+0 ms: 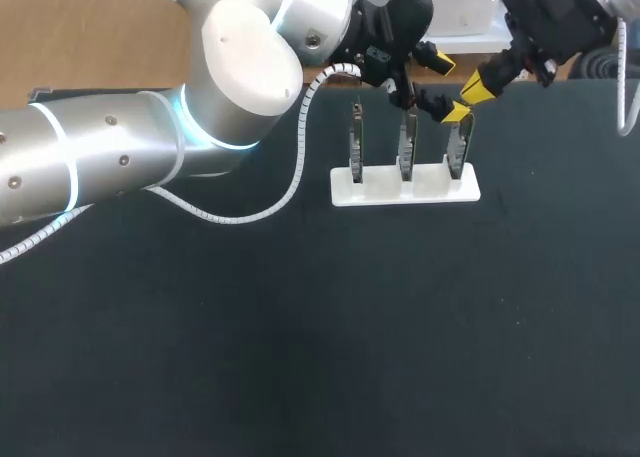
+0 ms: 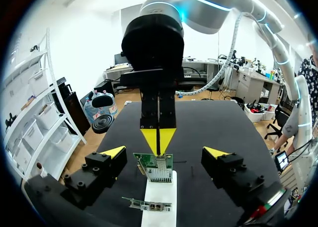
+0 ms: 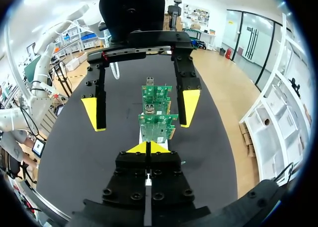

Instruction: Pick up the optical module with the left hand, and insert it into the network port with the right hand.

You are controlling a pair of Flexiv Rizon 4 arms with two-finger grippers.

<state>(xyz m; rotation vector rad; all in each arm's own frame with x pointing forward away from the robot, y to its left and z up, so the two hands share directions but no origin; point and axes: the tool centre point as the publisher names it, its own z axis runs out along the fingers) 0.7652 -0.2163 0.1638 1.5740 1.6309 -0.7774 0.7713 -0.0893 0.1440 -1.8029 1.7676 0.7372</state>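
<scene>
left arm (image 1: 150,147): comes in from the left edge and reaches past the middle to the far side of the table (image 1: 300,357). A white spiral cable (image 1: 290,182) hangs off it in a loop.
left gripper (image 2: 165,152): fingers spread wide, over the stand towards its right end. One yellow tip sits on either side of the row of cards, and neither tip touches a card.
stand (image 1: 405,189): white base lying flat on the table, far middle, long side running left to right.
cards (image 1: 406,147): three green boards standing upright in the stand, in a row, apart from each other.
ports (image 2: 151,206): two small openings in the metal bracket of the card nearest the left wrist camera.
right card (image 1: 458,145): at the end of the row, nearest the right gripper.
right gripper (image 3: 147,147): yellow tips pressed together into one wedge, just at the upper edge of the right card. Cannot tell whether they touch it.
module: not made out in any view. Cannot tell whether something thin sits between the right tips.
right arm (image 1: 560,12): enters from the far right corner, gripper angled down towards the stand.
</scene>
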